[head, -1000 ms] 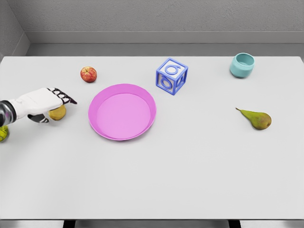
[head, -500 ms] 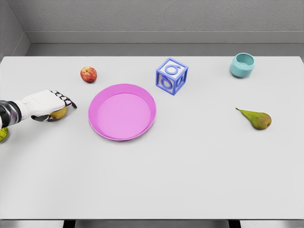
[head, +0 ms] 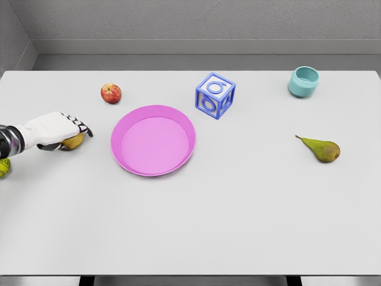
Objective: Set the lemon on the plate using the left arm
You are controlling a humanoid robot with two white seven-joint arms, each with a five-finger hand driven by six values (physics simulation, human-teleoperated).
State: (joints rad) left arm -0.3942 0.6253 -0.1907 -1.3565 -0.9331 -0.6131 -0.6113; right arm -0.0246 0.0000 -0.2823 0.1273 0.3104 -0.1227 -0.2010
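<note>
Your left hand (head: 56, 132) lies over the lemon (head: 74, 142) at the left side of the worktop (head: 238, 208). The palm covers the top of the fruit, and the fingers (head: 82, 126) are curled down around it, so only the yellow lower right part shows under them. I judge that the hand is closed on the lemon from above because this lets it lift the fruit straight up, but the lemon seems to rest on the worktop, not yet raised.

The pink plate (head: 153, 140) stands to the right of the lemon, near it but not touching, with nothing inside. So the way for the lemon looks short and free, and you only need to lift over the rim.

Now the count. You have one lemon, one plate, one red apple (head: 111, 93) behind the hand, one blue letter cube (head: 215, 95) behind the plate, one teal cup (head: 303, 81) at the far right, and one pear (head: 322, 149) lying on its side at the right. One more small yellow-green thing (head: 3, 168) shows at the left edge under the arm; I cannot tell what it is. The right arm is not visible.
</note>
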